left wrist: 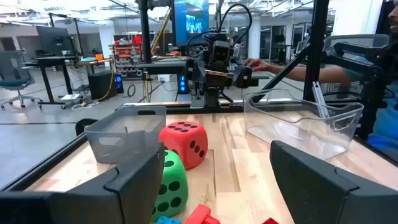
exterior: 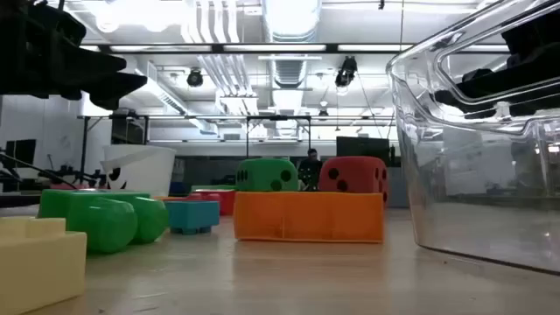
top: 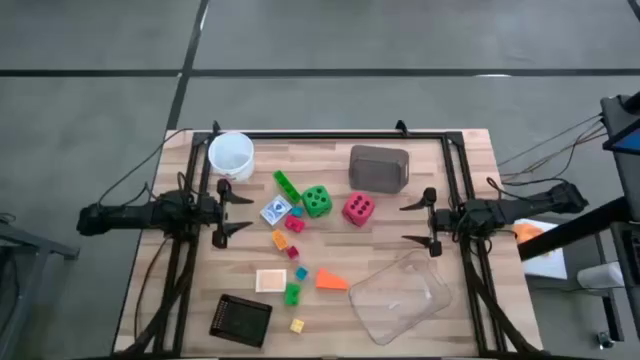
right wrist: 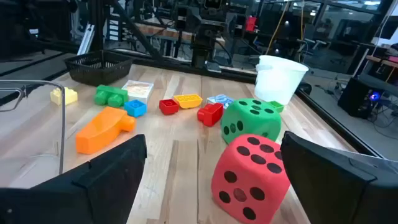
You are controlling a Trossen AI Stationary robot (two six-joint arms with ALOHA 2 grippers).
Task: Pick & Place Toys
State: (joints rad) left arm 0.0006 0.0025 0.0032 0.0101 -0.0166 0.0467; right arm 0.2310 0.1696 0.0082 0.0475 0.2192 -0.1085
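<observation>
High view shows the left gripper [top: 222, 213] at the table's left edge and the right gripper [top: 426, 222] at the right edge, both with fingers spread apart and holding nothing. Between them the toys lie loose on the wood: the pink-red die [top: 358, 209] beside the green die [top: 317, 201], then the orange wedge [top: 331, 280] near the clear tray [top: 400, 300], and smallest, the yellow brick [top: 297, 325] toward the front.
</observation>
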